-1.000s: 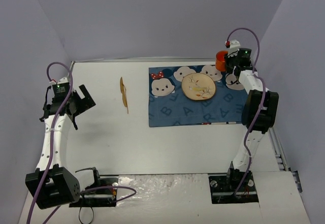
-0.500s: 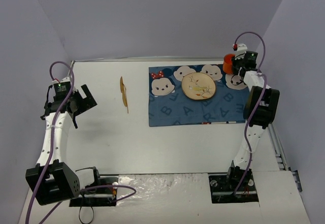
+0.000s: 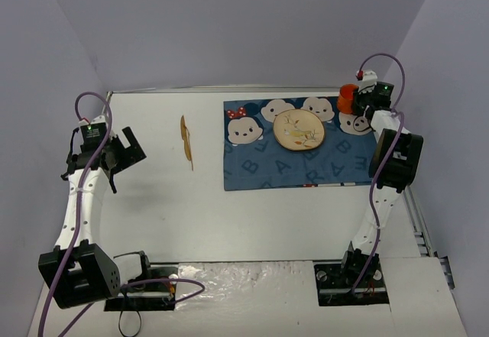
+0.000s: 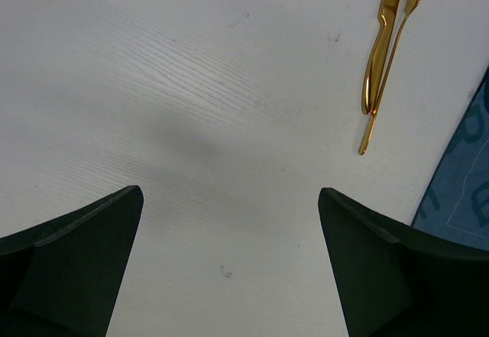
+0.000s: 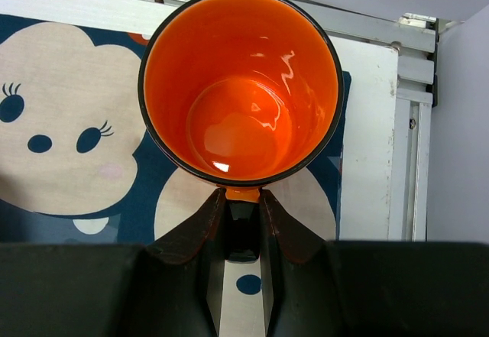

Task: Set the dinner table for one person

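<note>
**Orange cup gripped at the mat's far right corner**

The right end effector (image 5: 243, 199) is clenched on the small handle of a glossy orange cup (image 5: 241, 85). Its two dark fingers pinch the handle from either side. The cup is round, with a thin dark rim and a shiny glazed inside. It is upright over the far right corner of a blue cloth mat (image 3: 290, 170) printed with cartoon mouse faces. Whether its base touches the cloth cannot be told.

The table (image 3: 153, 199) is a broad white rectangle with a faint wood grain and a thin metal rim. It carries the mat on its right half. A round, pale plate (image 3: 299, 130) with a twig pattern lies flat on the mat.

The left end effector (image 4: 229, 190) is released, its dark wedge-shaped fingers spread wide above bare table. Slim gold cutlery (image 4: 390, 46) lies near it on the white surface, beside the mat's left edge.
</note>
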`<act>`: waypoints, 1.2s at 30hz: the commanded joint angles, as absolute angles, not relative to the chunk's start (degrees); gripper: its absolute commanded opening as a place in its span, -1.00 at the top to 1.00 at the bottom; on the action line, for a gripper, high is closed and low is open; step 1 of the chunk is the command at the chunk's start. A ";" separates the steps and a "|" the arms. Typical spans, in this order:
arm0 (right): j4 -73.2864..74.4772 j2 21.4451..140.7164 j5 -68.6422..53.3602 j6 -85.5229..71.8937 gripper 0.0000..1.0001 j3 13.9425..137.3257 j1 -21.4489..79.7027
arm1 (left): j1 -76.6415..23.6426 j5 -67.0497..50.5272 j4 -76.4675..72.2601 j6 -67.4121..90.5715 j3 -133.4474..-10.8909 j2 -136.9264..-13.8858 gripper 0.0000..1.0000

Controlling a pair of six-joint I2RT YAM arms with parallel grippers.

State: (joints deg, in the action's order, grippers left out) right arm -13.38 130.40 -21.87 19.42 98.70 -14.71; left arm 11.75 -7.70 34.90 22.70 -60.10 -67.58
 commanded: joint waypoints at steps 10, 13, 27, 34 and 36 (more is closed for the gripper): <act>-25.32 125.87 -22.23 16.89 -0.13 97.02 -15.91 | 12.13 -8.17 32.55 22.00 -60.47 -67.44 -0.94; -27.25 122.86 -21.34 14.19 -0.40 94.89 -15.80 | 12.13 -8.28 32.88 22.24 -60.48 -67.52 -0.94; -27.68 99.00 -5.46 -0.69 -0.94 73.20 0.23 | 4.74 -5.62 34.31 25.10 -61.29 -70.71 -0.94; -26.65 88.71 1.22 -11.38 -0.98 60.80 14.78 | -2.70 -0.69 34.81 29.66 -63.30 -73.75 -0.94; -26.86 86.95 2.40 -13.25 -0.98 57.48 17.85 | -5.30 1.50 34.28 31.22 -64.04 -74.59 -0.94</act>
State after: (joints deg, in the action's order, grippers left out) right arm -25.12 91.67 -3.84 -5.54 62.66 12.75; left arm -1.24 -3.60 35.65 26.95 -60.11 -73.93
